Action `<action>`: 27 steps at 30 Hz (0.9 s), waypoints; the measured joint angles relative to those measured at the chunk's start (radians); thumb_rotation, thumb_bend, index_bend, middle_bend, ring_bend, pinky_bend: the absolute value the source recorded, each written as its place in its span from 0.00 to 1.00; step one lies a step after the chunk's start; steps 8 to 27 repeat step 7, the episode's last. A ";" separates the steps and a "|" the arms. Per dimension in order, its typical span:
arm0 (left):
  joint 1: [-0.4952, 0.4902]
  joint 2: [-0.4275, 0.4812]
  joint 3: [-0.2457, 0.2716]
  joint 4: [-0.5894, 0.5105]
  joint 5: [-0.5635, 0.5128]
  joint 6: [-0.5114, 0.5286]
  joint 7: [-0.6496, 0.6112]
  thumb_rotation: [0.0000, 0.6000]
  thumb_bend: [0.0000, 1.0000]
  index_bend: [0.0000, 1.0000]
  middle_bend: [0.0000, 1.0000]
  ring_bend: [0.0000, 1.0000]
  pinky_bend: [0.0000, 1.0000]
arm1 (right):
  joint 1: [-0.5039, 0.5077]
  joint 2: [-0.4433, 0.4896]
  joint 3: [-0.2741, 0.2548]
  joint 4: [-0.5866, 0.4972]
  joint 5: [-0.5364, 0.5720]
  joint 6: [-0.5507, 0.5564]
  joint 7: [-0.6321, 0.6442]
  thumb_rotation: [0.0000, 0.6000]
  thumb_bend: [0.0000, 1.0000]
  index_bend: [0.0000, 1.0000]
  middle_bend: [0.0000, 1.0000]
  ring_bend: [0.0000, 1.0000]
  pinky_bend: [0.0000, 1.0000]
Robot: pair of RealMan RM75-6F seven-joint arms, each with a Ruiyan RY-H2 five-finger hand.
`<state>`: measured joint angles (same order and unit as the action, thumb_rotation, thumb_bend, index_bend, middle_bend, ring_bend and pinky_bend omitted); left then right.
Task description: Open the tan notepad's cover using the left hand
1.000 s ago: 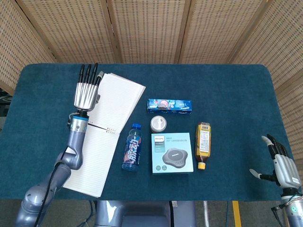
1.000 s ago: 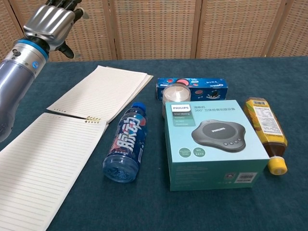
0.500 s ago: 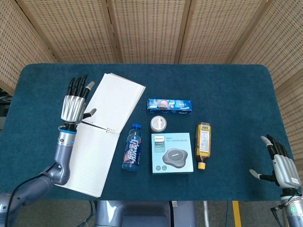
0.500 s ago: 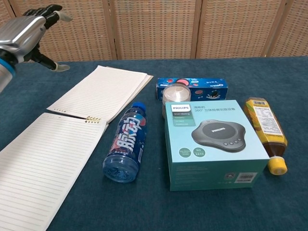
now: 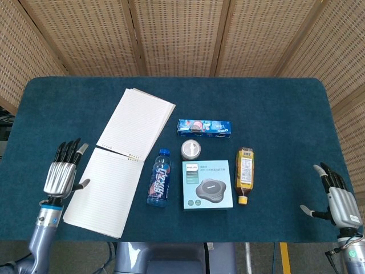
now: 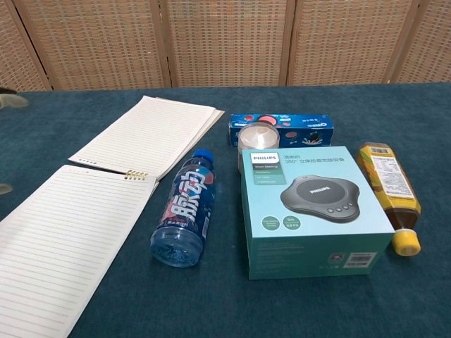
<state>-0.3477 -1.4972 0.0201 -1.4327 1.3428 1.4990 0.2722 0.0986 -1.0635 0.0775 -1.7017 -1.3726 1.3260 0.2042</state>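
Head view: notepad [image 5: 122, 157] lies open; left hand [image 5: 61, 177] at eight o'clock, fingers apart (holding nothing), could snag the page edge if it swings inward.

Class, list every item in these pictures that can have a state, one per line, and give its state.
notepad: lying open flat, lined pages showing
left hand: open, holding nothing, beside the notepad
right hand: open, holding nothing
blue bottle: on its side, cap on
amber bottle: on its side, yellow cap on
speaker box: closed, lying flat
cookie box: lying flat
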 measured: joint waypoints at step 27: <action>0.077 -0.002 0.031 -0.002 0.046 0.075 0.008 1.00 0.01 0.00 0.00 0.00 0.00 | -0.001 -0.002 0.002 -0.009 0.005 0.001 -0.006 1.00 0.05 0.03 0.00 0.00 0.00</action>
